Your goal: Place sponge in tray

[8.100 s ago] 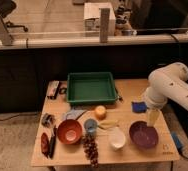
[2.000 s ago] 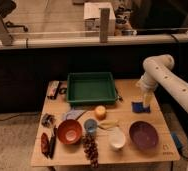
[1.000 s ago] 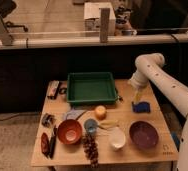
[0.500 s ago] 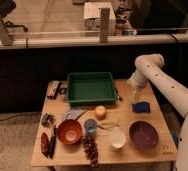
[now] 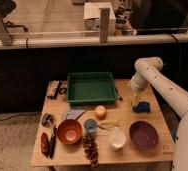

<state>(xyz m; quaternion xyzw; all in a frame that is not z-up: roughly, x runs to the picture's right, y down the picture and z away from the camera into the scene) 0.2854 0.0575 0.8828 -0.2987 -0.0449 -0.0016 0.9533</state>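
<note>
Lowest in the frame, the purple bowl (image 5: 143, 134) and the red bowl (image 5: 69, 131) sit near the table's front edge, with an orange (image 5: 100, 111) just above them. Higher, right of centre, the sponge (image 5: 143, 107) lies near the table's right edge. The gripper (image 5: 138, 101) hangs at its upper-left side, above the table; whether it has hold of the sponge I cannot tell. The tray (image 5: 92, 90) sits up and left of the sponge, apart from it, long axis left to right. The carry, I judge, goes leftward over the tray's right wall.
</note>
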